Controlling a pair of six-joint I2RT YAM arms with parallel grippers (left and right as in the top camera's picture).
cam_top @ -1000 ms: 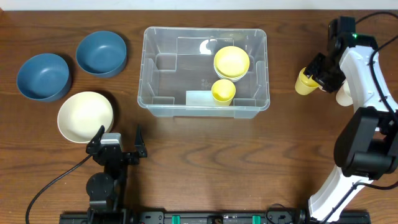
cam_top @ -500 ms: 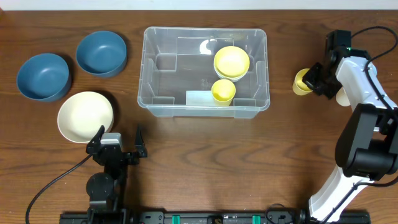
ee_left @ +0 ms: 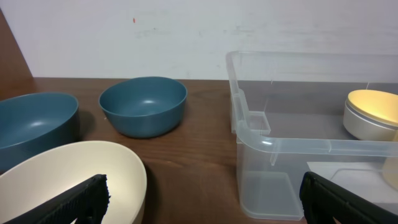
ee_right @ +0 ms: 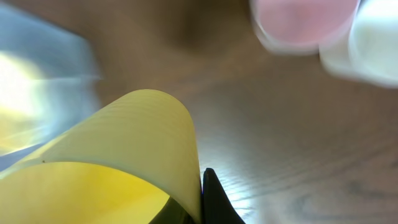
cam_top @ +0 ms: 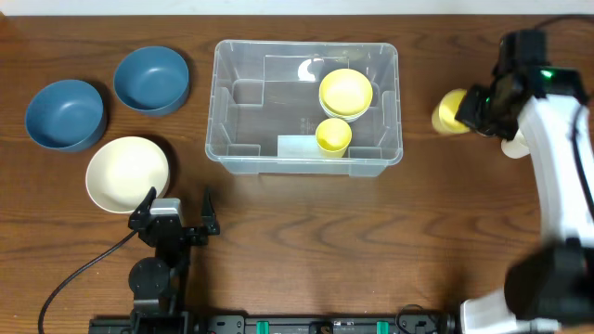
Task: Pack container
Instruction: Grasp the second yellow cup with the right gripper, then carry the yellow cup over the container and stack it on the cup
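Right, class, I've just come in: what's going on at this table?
The right gripper is shut on a yellow cup, holding it just right of the clear container. A second yellow cup and a round yellow dish already sit inside the container. The left gripper rests open near the front edge beside the cream bowl, handling nothing. Two blue bowls and the cream bowl lie outside, left of the container.

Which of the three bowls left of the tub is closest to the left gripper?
The cream bowl, the only one that is not blue, lying just beside the open left gripper. The two blue bowls sit farther back.
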